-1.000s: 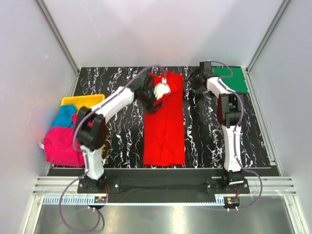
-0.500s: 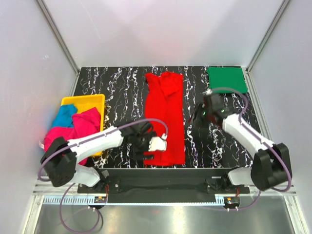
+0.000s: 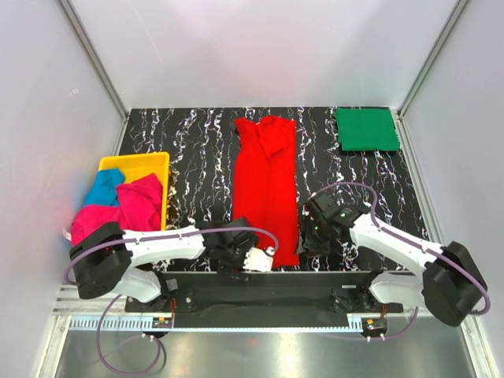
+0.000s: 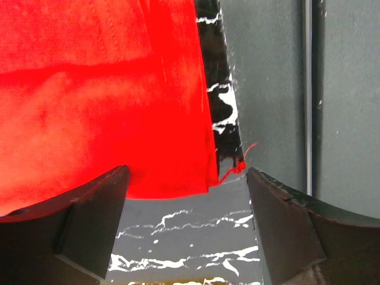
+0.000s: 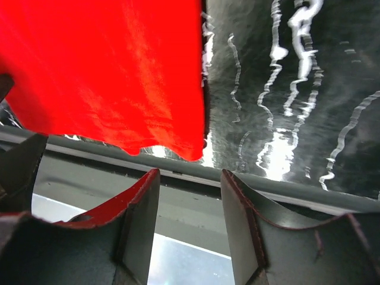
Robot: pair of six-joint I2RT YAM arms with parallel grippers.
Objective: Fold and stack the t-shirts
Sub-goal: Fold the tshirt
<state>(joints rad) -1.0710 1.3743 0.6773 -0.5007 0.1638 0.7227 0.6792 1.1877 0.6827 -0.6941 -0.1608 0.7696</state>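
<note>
lying flat and lengthwise on the black marbled table (image 3: 189, 150), the red t-shirt (image 3: 266, 185) has a gripper at each near corner. the left gripper (image 4: 187, 202) and right gripper (image 5: 190, 196) both have fingers spread, gripping nothing (cloth edge just ahead). the green t-shirt (image 3: 366, 129) sits folded far right. the pink t-shirt (image 3: 118, 214) and turquoise t-shirt (image 3: 102, 189) are heaped at the yellow tray (image 3: 146, 162).
</note>
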